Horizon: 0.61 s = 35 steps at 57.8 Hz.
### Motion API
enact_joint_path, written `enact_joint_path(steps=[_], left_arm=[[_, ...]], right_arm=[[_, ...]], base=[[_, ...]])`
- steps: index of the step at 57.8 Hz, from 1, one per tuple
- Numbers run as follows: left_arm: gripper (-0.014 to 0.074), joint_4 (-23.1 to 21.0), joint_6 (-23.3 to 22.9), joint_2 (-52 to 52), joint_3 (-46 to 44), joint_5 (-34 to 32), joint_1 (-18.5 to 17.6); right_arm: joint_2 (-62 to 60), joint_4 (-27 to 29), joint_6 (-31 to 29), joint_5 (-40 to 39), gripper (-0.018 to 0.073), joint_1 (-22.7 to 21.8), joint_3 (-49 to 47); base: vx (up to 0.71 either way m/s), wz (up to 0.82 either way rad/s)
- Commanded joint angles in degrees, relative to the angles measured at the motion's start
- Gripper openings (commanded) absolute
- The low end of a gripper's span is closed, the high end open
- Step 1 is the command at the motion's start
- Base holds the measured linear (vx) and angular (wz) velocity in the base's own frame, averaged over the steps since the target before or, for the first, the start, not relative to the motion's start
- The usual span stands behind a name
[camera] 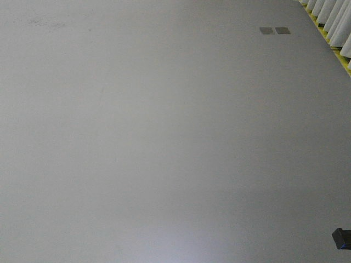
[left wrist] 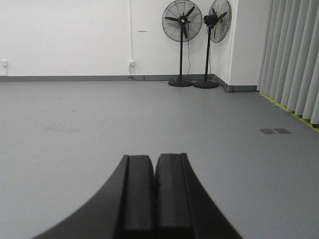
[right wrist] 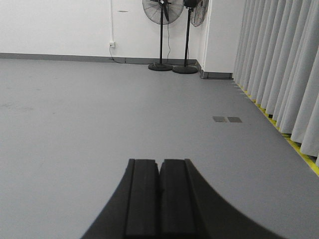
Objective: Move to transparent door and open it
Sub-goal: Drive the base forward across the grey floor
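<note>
- Left gripper point(left wrist: 155, 162): seen from the left wrist, its two black pads are pressed flat together along a thin seam, with nothing between them. It hangs over bare grey floor point(left wrist: 99, 124).
- Right gripper point(right wrist: 159, 165): the right wrist view shows the same thing, with the dark pads closed face to face and holding nothing. It points across the open floor.
- Transparent door: it appears in none of the three views, so its position cannot be told.
- Ahead of both grippers, two small grey floor plates point(left wrist: 275, 131) are set side by side in the floor, off to the right.
- Along the right edge hangs a pale pleated curtain point(left wrist: 294, 55), with a yellow strip point(left wrist: 291, 112) running along the floor at its foot.
- At the far end stands a white wall point(left wrist: 65, 35) with a dark skirting line.
- A black pedestal fan point(left wrist: 182, 22) stands near that wall, and a second fan point(left wrist: 219, 15) is just beside it by the corner.
- A wall socket point(left wrist: 131, 63) sits low on the wall, just left of the fans.
- The front-facing view looks down on plain floor. The plates and curtain foot are at its upper right, and a small dark block point(camera: 341, 238) sits at its lower right edge; what it is cannot be told.
</note>
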Motion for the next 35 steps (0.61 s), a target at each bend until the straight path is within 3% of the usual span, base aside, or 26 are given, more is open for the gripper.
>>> enact_joint_path(steps=[1,35], left_arm=[[-0.0006,-0.1,-0.2,-0.7,0.5,-4.5,-0.4],[-0.0006,-0.1,-0.2,-0.7,0.5,-4.5,-0.4]], right_arm=[[-0.9,-0.5,0.0,-4.8,-0.0009,0.0,0.3],[-0.9,-0.5,0.0,-4.8,-0.0009,0.0,0.3]], base=[[0.0,0.0],[0.05,0.0]])
